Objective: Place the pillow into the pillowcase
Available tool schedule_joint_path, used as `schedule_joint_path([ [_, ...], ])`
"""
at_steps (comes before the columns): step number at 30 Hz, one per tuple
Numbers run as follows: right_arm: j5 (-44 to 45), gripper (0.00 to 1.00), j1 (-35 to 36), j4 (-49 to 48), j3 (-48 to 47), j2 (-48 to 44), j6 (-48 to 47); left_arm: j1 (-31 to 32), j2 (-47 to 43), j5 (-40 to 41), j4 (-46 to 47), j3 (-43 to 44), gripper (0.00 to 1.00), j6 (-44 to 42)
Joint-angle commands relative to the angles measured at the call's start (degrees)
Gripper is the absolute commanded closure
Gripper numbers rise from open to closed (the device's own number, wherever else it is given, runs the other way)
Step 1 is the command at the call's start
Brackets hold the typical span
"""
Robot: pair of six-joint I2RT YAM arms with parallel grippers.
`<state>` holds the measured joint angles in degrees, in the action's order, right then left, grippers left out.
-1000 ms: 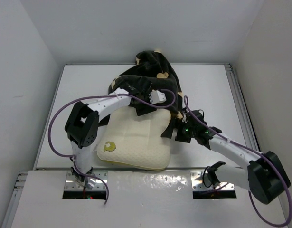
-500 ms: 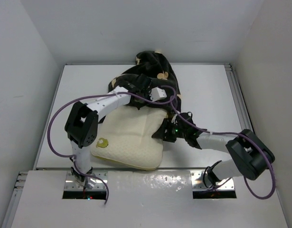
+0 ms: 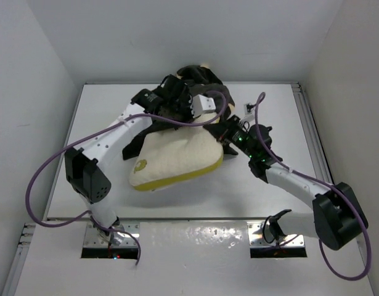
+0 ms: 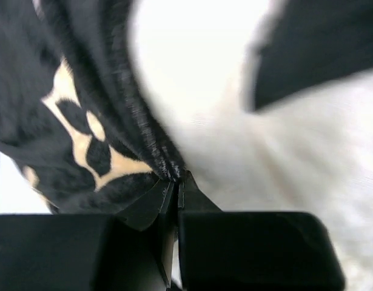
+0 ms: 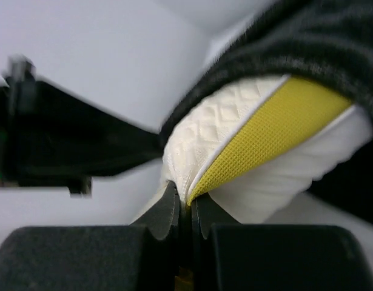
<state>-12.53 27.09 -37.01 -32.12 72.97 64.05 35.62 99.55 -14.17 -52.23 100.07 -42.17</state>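
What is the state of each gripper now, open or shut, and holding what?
Left gripper: jaws shut on the pillowcase edge.
Right gripper: jaws shut on the pillow edge seam.

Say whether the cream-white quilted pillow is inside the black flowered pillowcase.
Mostly out: only the far end of the pillow sits under the pillowcase; its yellow logo lies bare.

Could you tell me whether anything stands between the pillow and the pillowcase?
Nothing visible does. The pillowcase drapes over the far end of the pillow; the left gripper pinches the fabric, the right gripper the pillow's edge.
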Motion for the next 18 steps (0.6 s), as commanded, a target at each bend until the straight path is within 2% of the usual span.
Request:
schedule_joint_path([
  [1, 14.88, 1.00, -1.69, -15.54, -4.62, -2.48, -1.21, 1.73, -4.10, -14.29, -5.42, 6.44, 1.00, -1.24],
  [4, 24.18, 1.00, -1.78, -15.20, -2.79, -1.25, 1.58, 2.79, -4.36, -20.53, -10.06, 11.01, 1.00, -3.17],
  [6, 27.11, 1.00, -2.04, -13.62, -1.90, 0.06, 1.79, 3.49, -4.19, -23.16, -12.62, 13.56, 1.00, -3.36],
  [8, 33.08, 1.00, -1.78, -0.31, -3.38, 0.07, 2.04, 3.41, -4.71, -26.60, -14.30, 14.88, 1.00, -3.79],
  [11, 39.13, 1.00, -1.69, 7.45, -4.36, 0.42, -0.68, 2.53, -5.76, -30.80, -18.77, 18.66, 1.00, -6.33],
  [14, 40.66, 1.00, -4.83, 10.99, -1.38, -0.63, 3.68, 2.00, -7.43, -29.17, -23.09, 20.43, 1.00, -8.79],
  [16, 40.05, 1.00, -6.43, 11.70, -0.93, -0.46, 5.29, 1.48, -8.57, -26.62, -23.01, 17.03, 1.00, -8.89],
  [18, 41.35, 1.00, -6.61, 17.39, -3.63, 1.46, 6.87, 1.04, -9.72, -25.64, -22.31, 14.02, 1.00, -8.98],
])
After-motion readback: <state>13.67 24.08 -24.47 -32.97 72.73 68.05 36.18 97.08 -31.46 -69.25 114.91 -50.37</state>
